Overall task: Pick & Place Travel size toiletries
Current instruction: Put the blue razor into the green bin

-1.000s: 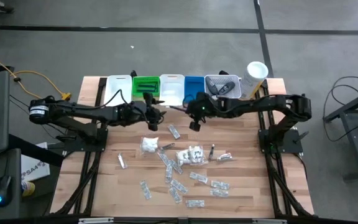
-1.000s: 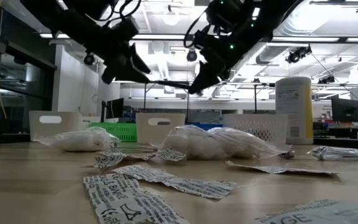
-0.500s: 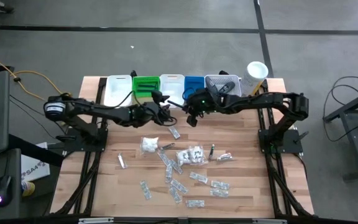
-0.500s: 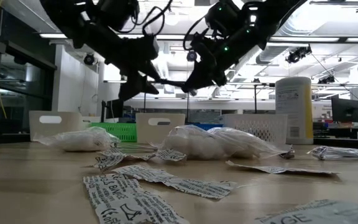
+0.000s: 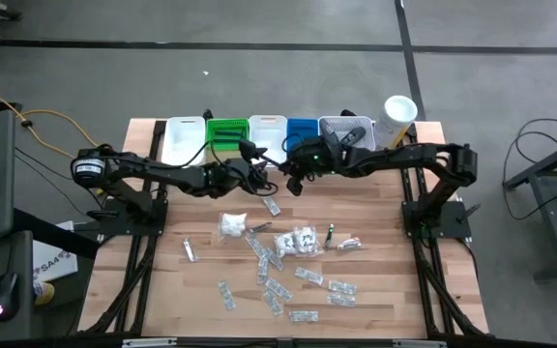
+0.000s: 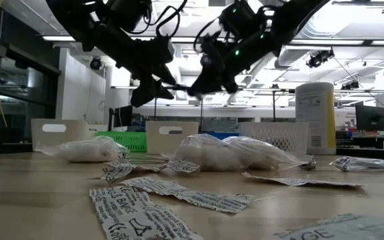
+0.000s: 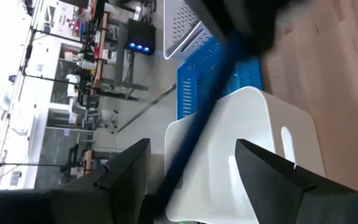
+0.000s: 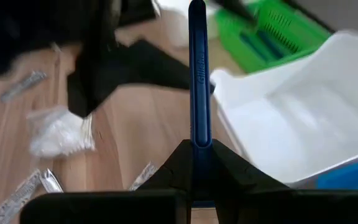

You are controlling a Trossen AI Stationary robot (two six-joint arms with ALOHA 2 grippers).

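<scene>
A thin blue razor (image 8: pixel 197 74) is in the air in front of the bins; it also shows in the high view (image 5: pixel 271 166) and in the low view (image 6: pixel 179 89). My right gripper (image 8: pixel 197 155) is shut on it, just in front of the blue bin in the high view (image 5: pixel 290 180). My left gripper (image 7: pixel 191 180) is open. Its fingers stand on either side of the razor's free end (image 7: pixel 185 155), and it shows beside the right gripper in the high view (image 5: pixel 257 173). Sachets (image 5: pixel 278 282) and white filled bags (image 5: pixel 296 240) lie on the table. My right gripper pinches one end of the razor's blue handle (image 8: pixel 197 135) between its two shut fingers. The handle runs straight on from the fingers, about level, toward the table's left and my left gripper. The razor is lifted clear of the table.
Along the far edge stand a white bin (image 5: pixel 184 138), a green bin (image 5: pixel 226 133), a white bin (image 5: pixel 267 137), a blue bin (image 5: pixel 303 130), a white perforated bin (image 5: pixel 344 130) and a tall white canister (image 5: pixel 397 114). Bare wood lies at the table's left and right sides.
My left gripper has gone toward the table's right edge, up to the razor's free end. My right gripper has gone a little toward the left and far edges with the razor, which stays level and clear of the table.
</scene>
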